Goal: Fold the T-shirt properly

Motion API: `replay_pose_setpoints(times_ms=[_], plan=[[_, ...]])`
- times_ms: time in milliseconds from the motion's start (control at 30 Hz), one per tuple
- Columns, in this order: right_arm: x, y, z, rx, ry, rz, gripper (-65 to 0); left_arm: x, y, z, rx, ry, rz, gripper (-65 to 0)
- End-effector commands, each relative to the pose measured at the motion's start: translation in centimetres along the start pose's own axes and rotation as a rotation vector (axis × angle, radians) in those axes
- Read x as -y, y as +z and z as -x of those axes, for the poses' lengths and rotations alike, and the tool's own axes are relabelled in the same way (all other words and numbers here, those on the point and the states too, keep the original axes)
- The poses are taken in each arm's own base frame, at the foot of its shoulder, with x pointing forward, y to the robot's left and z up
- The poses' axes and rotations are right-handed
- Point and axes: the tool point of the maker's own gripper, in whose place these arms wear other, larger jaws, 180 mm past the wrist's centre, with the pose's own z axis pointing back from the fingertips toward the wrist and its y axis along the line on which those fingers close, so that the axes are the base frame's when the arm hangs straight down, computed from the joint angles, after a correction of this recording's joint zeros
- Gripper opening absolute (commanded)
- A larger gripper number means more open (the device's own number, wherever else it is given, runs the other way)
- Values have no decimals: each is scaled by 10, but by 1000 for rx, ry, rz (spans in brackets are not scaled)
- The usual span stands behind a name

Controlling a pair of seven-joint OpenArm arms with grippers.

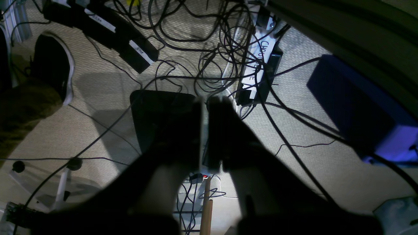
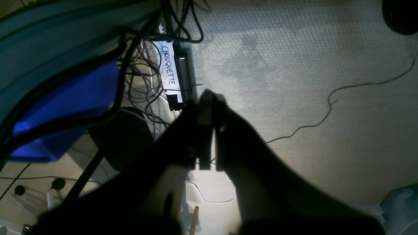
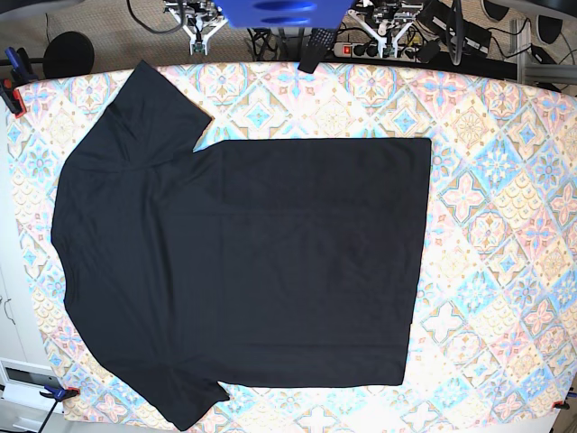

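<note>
My left gripper (image 1: 204,130) and right gripper (image 2: 206,130) are both closed and empty, parked over floor cables. The T-shirt (image 3: 243,271) lies flat on the table, away from both. I should open wide, then pinch matching sleeve-side edges together.

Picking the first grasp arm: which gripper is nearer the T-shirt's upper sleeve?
Right, probably. The right gripper and left gripper hang shut over the floor, off the table; the right is at the T-shirt's sleeve end, the left at its hem end.
</note>
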Motion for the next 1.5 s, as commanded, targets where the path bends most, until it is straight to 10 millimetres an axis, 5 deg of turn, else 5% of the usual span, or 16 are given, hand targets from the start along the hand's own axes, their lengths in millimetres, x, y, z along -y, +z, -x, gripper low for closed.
replay_pose_setpoints(times_ms=[0,267,433,567,767,1100,1467], plan=[[2,0,2,2,1,4,-647,-1,0,3,-3,-4,-2,-628],[3,1,4,-1,1,6,-647,-7,2,17,-24,-6,-10,-628],[11,11,57,-58,4,18,-648,-37,6,46,-67,-18,-54,-628],[55,25,74,-30,35,81,-648,-66,13,72,-105,-32,-96,-629],[91,49,101,-14,81,129,-650,-106,34,73,-10,-89,-142,-629],[171,101,83,141,12,306,-650,-130,96,58,176,-209,-138,-629],[225,191,29,372,64,461,-650,-110,197,-17,483,-298,-91,-629]])
